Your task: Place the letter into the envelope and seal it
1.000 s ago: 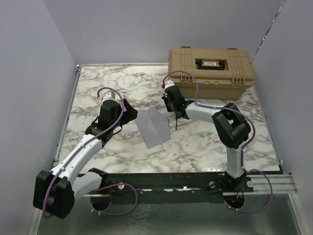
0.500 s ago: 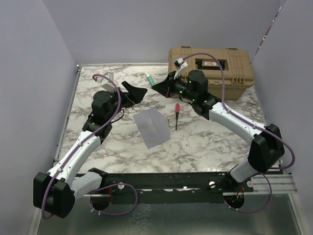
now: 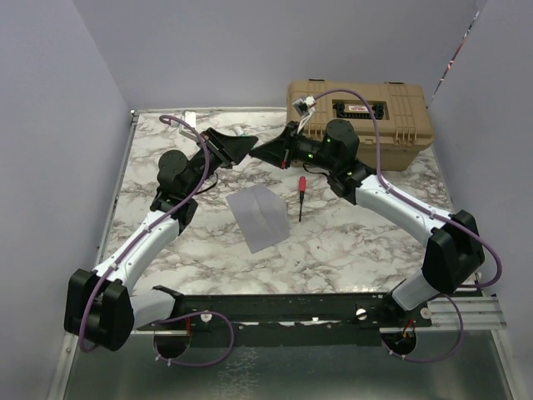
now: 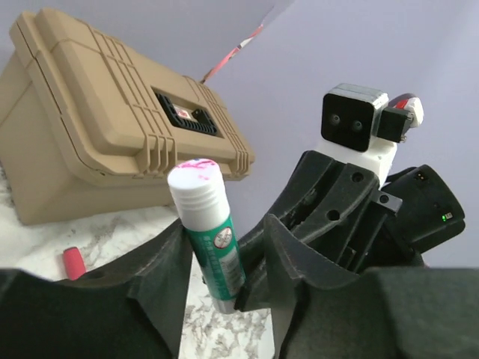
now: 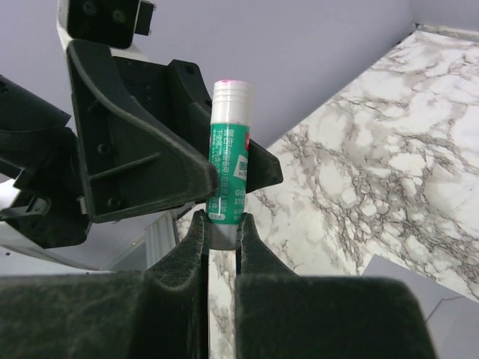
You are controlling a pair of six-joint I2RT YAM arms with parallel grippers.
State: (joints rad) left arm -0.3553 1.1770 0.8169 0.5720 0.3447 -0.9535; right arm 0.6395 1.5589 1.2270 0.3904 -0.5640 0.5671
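Note:
The grey envelope lies flat on the marble table between the arms; a corner of it shows in the right wrist view. The tan letter is not in view. A green glue stick with a white cap is held upright in the air above the back of the table. My right gripper is shut on its grey base. My left gripper is open around the stick's green body, with the stick leaning on one finger and a gap to the other. Both grippers meet tip to tip in the top view.
A big tan hard case stands at the back right, also in the left wrist view. A red-handled screwdriver lies right of the envelope.
Both arms rose from the table. The right gripper came up holding the glue stick, and the left gripper moved up and right until its fingers flank the stick.

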